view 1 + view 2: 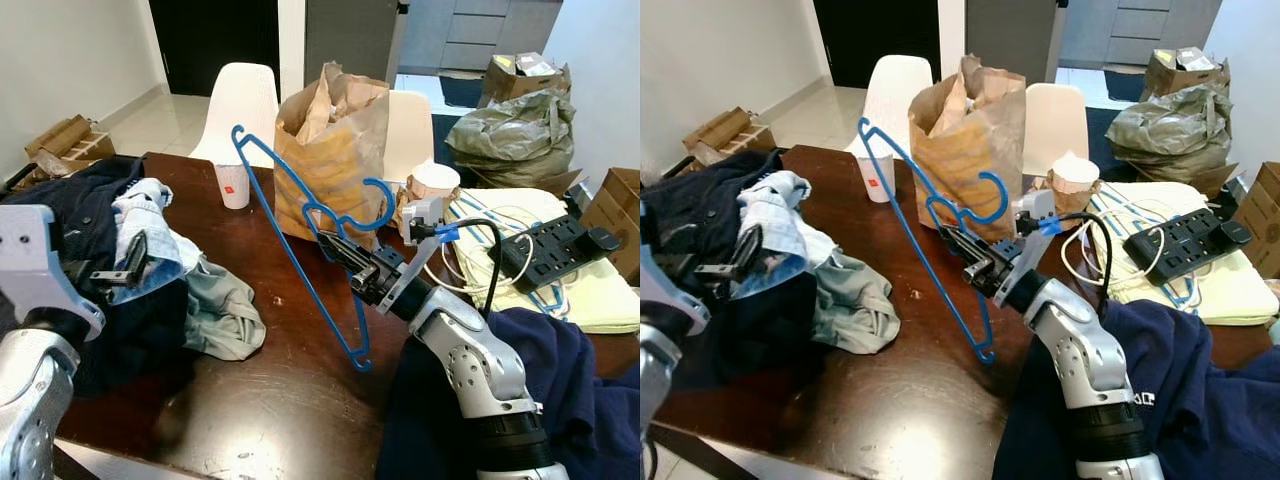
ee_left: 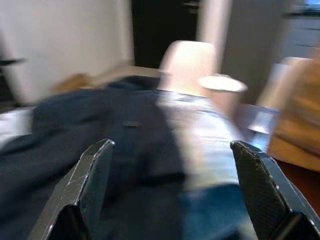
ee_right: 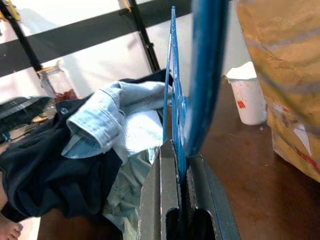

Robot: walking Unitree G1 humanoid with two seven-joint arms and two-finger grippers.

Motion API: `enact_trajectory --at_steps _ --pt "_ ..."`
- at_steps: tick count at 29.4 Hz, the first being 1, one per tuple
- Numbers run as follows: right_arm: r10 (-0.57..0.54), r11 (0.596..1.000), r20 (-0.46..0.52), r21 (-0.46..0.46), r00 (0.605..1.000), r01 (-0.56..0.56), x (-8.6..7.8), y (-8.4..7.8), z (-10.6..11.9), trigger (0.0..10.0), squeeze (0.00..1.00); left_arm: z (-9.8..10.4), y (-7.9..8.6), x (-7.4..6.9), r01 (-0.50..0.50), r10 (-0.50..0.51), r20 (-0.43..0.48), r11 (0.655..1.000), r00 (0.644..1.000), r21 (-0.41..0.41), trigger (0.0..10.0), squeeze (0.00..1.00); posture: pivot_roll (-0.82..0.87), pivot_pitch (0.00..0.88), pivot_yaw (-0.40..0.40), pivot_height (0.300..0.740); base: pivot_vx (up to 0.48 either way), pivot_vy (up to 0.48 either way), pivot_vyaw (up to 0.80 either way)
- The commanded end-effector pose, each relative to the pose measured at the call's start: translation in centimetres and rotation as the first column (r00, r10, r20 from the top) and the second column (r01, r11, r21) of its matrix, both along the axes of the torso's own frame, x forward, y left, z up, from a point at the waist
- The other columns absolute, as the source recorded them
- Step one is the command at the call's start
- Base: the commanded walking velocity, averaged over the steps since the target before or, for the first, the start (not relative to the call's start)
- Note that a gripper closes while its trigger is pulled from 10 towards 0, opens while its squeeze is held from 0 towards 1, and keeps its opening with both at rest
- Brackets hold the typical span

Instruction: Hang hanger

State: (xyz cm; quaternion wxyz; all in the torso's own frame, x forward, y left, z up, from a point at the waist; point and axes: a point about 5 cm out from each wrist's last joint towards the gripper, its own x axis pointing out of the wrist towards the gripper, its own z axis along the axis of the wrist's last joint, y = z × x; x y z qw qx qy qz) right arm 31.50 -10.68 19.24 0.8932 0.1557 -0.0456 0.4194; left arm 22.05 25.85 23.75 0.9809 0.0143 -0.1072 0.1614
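Glossy wooden table (image 1: 290,400), crinkled paper bag (image 1: 335,150)

Blue hanger (image 1: 296,250), brown paper bag (image 1: 333,150)

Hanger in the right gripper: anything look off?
Yes. The blue hanger hangs steeply tilted, one end dangling above the table, pinched by the right gripper near its hook. No garment on it; the clothes pile lies crumpled on the table.

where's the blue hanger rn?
The blue hanger is clamped in the right claw above the brown table, just in front of the paper bag.
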Motion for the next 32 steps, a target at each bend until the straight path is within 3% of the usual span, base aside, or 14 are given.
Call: enact_trajectory --at_steps 1,6,8,13,18,19,20,24,32 --pt "-0.004 1.000 -0.001 -0.014 1.000 0.004 0.2 -0.1 -0.2 10.0 0.00 0.3 2.2 -1.1 -0.144 0.144 -0.008 0.989 0.990 0.027 10.0 0.00 0.06 0.079 -0.019 0.740 0.000 0.000 0.00" --pt "0.002 1.000 0.006 -0.027 1.000 -0.001 0.4 0.1 -0.1 10.0 0.00 1.0 5.5 -1.4 -0.223 0.222 0.018 0.970 0.975 0.098 10.0 0.00 0.05 0.075 -0.030 0.740 0.000 0.000 0.00" --pt "0.001 1.000 0.010 -0.029 1.000 -0.001 0.4 0.1 0.0 10.0 0.00 0.9 7.0 -0.9 -0.209 0.208 0.019 0.974 0.978 0.083 10.0 0.00 0.05 0.072 -0.032 0.740 0.000 0.000 0.00" --pt "-0.002 0.999 0.017 -0.035 1.000 0.002 0.5 0.0 0.1 10.0 0.00 0.0 7.6 0.2 -0.183 0.184 -0.014 0.981 0.983 0.072 10.0 0.00 0.04 0.068 -0.030 0.740 0.000 0.000 0.00" --pt "-0.016 0.999 0.038 -0.038 0.999 0.018 0.4 -0.5 0.6 10.0 0.00 -2.5 6.9 1.9 -0.114 0.115 -0.081 0.993 0.990 0.023 10.0 0.00 0.01 0.063 -0.025 0.740 0.000 0.000 0.00" --pt "-0.016 0.999 0.038 -0.038 0.999 0.018 0.4 -0.5 0.6 10.0 0.00 -2.5 6.9 1.9 -0.114 0.115 -0.081 0.993 0.990 0.023 10.0 0.00 0.01 0.063 -0.025 0.740 0.000 0.000 0.00" --pt "-0.021 0.999 0.045 -0.044 0.999 0.023 0.4 -0.8 0.7 10.0 0.00 -2.0 5.5 2.9 -0.019 0.020 -0.039 1.000 0.999 0.019 10.0 0.00 -0.02 0.060 -0.024 0.740 0.000 0.000 0.00" --pt "-0.025 0.998 0.051 -0.052 0.998 0.027 0.4 -1.0 0.9 10.0 0.00 -1.4 4.0 3.7 0.066 -0.065 -0.003 0.997 0.998 0.029 10.0 0.00 -0.03 0.057 -0.021 0.740 0.000 0.000 0.00" --pt "-0.023 0.997 0.065 -0.068 0.998 0.027 0.5 -0.8 1.1 10.0 0.00 -2.2 2.8 4.1 0.092 -0.092 -0.015 0.995 0.996 0.046 10.0 0.00 -0.03 0.054 -0.024 0.740 0.000 0.000 0.00"
